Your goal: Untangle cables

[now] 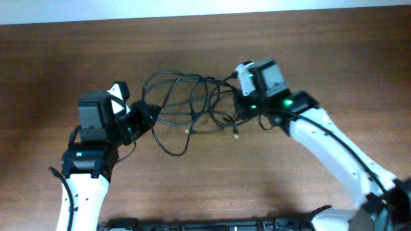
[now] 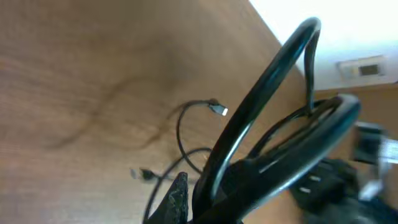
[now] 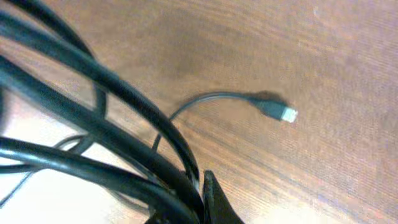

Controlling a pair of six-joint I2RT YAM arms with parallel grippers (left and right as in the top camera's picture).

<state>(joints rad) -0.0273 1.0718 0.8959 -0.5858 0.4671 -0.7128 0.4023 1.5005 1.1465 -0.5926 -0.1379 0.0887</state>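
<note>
Now the cables (image 1: 192, 106) hang as one loose black tangle above the middle of the brown wooden tabletop (image 1: 334, 58), stretched between the two arms. Seen from above, the left hand (image 1: 142, 115) sits at the tangle's left edge and the right hand (image 1: 243, 106) at its right edge, each touching the cords. Both arms reach in from the near side, their white forearms angling up from the lower corners and their wrists turned inward toward each other.

The left hand is closed together on the cables. In its wrist view, black strands rise from beside a dark finger (image 2: 177, 199) at the bottom edge and arch up across the frame. The right hand is likewise clamped on the cables. Its wrist view shows several strands running down from the upper left and meeting at its own finger (image 3: 214, 202).

Loose ends trail out over bare wood. In the left wrist view, a silver-tipped plug (image 2: 219, 109) on a curved cord hangs apart from the hand, and a second plug (image 2: 142, 174) shows lower left. The right wrist view shows one bright-tipped plug end (image 3: 283, 113) hanging over the wood to the right of the strands, its cord curving back to the bundle. From overhead, a single loop (image 1: 173, 151) sags toward the near side. Beyond the tabletop's far edge, a white wall (image 2: 348, 25) carries a beige plate (image 2: 360, 67).
</note>
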